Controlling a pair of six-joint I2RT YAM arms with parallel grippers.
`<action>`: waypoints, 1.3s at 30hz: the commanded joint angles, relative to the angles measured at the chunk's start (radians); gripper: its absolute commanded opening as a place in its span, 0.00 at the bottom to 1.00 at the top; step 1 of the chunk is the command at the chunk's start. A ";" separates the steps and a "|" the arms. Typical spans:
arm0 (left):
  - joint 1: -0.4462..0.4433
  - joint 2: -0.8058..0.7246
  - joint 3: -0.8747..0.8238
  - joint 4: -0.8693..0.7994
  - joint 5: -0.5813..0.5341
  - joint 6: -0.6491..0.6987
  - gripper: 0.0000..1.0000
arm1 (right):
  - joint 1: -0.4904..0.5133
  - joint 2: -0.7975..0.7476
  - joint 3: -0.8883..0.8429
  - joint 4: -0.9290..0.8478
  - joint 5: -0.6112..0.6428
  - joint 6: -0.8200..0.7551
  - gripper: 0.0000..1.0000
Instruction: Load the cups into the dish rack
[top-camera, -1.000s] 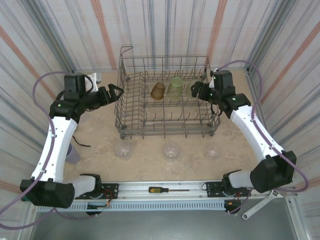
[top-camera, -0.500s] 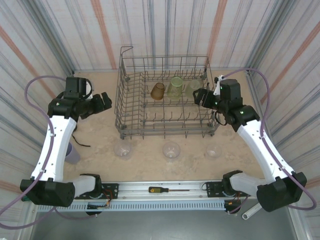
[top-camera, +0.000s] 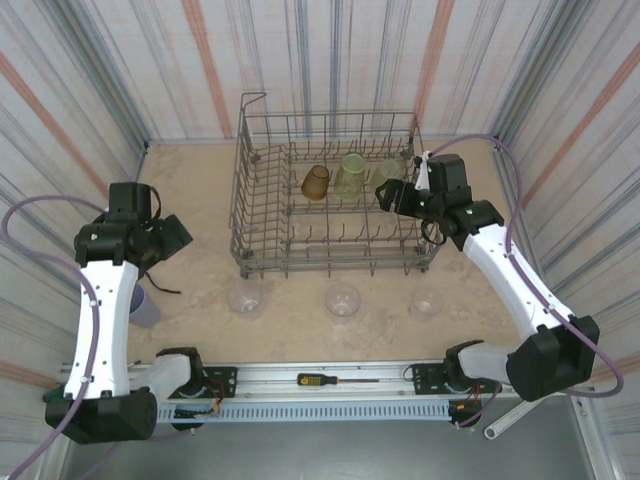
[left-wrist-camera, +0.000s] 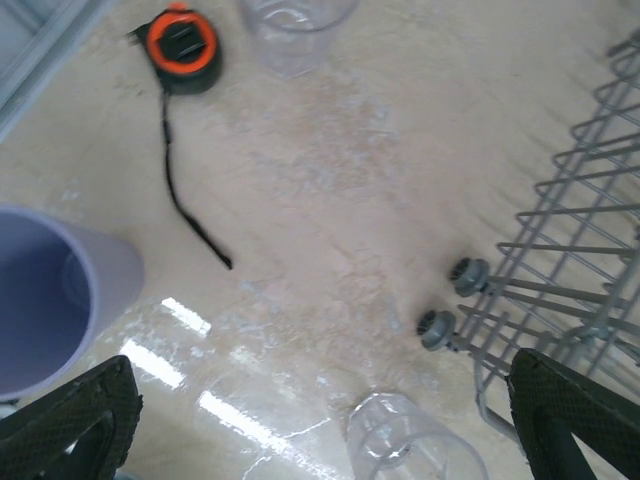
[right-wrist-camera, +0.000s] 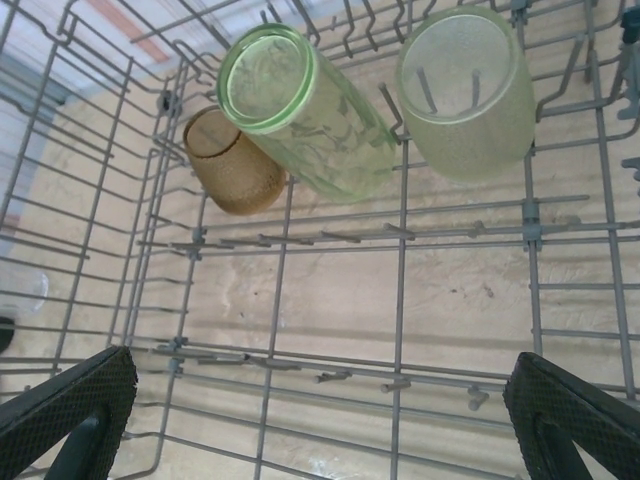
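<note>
Both open: right gripper (top-camera: 388, 192) near green cup (right-wrist-camera: 305, 110) in dish rack (top-camera: 238, 200), left gripper (left-wrist-camera: 320, 420) near lavender cup (left-wrist-camera: 50, 300).

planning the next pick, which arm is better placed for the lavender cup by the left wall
Left. The left gripper hangs open close to the lavender cup. The right gripper, also open, is far from it, at the right end of the dish rack.
</note>
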 joint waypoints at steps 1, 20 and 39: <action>0.040 -0.026 -0.033 -0.055 -0.028 -0.041 0.99 | -0.003 0.035 0.058 0.023 -0.045 -0.043 0.99; 0.183 -0.115 -0.243 -0.018 -0.058 0.015 0.91 | -0.052 0.138 0.099 0.042 -0.147 -0.084 0.99; 0.288 -0.012 -0.301 0.103 -0.072 0.040 0.81 | -0.110 0.247 0.105 0.071 -0.300 -0.097 0.99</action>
